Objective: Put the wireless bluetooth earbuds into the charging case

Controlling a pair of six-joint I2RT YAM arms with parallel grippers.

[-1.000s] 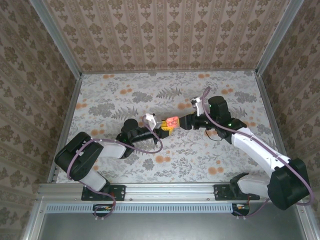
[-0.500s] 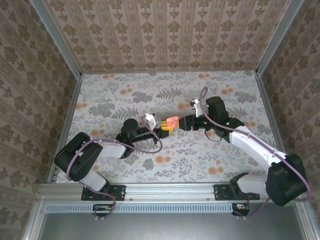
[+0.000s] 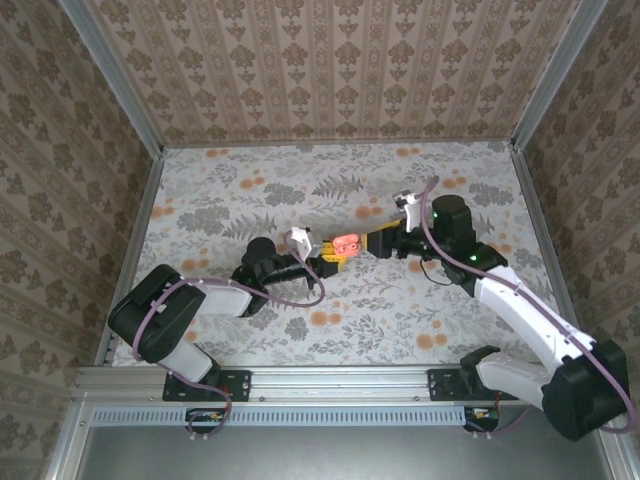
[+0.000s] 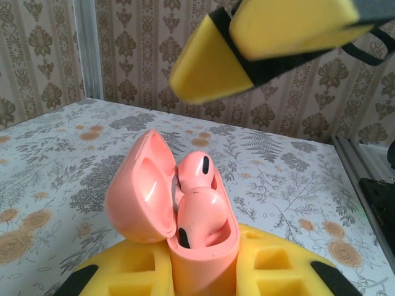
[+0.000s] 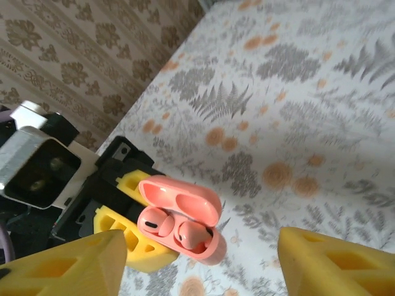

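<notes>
Charging case [image 4: 207,271], lid open, earbuds [image 4: 200,213] seated: left jaws grip it; right jaws open, 3 o'clock. Advise closing lid squarely.

no legible text or labels

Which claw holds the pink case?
The left claw, shut on the salmon-pink plastic charging case; the right claw hovers open, not touching it.

White-black arms [image 3: 520,310], purple cables [image 3: 320,287], yellow tool fingers [image 5: 327,262]
</notes>
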